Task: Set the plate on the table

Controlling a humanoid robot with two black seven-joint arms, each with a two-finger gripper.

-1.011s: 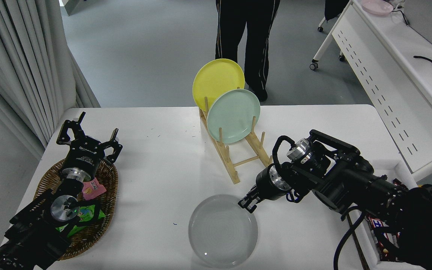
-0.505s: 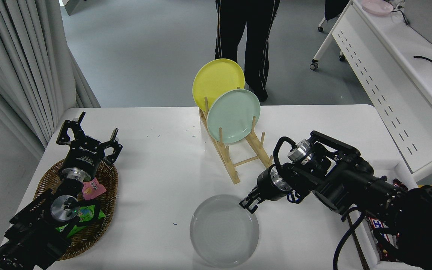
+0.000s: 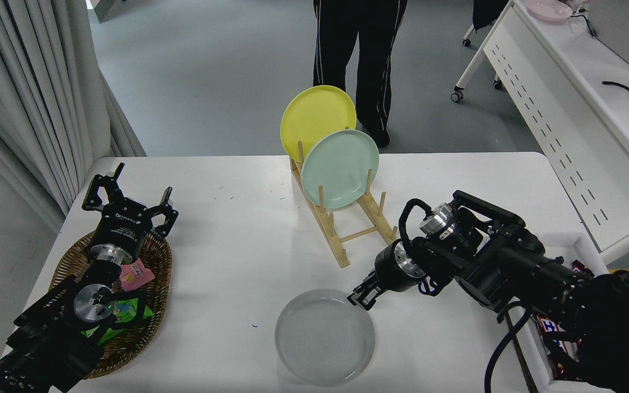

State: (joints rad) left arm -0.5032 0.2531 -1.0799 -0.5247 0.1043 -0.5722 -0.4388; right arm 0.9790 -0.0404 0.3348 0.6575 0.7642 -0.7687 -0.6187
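Observation:
The light grey plate (image 3: 322, 338) lies flat on the white table (image 3: 227, 256) near its front edge. My right gripper (image 3: 360, 297) is low over the table at the plate's upper right rim, fingers slightly apart and no longer clamping the rim. My left gripper (image 3: 131, 197) is parked open over the wicker basket at the lower left.
A wooden rack (image 3: 347, 229) behind the plate holds a mint green plate (image 3: 339, 168) and a yellow plate (image 3: 314, 117). A wicker basket (image 3: 153, 322) with snack packets sits at the left. A person (image 3: 359, 60) stands beyond the far edge. A long white desk (image 3: 576, 109) is at the right.
The grey plate's raised far rim has dropped and the plate now lies flat. My right gripper has stayed at about the same height and let go of the rim. The left arm has not moved.

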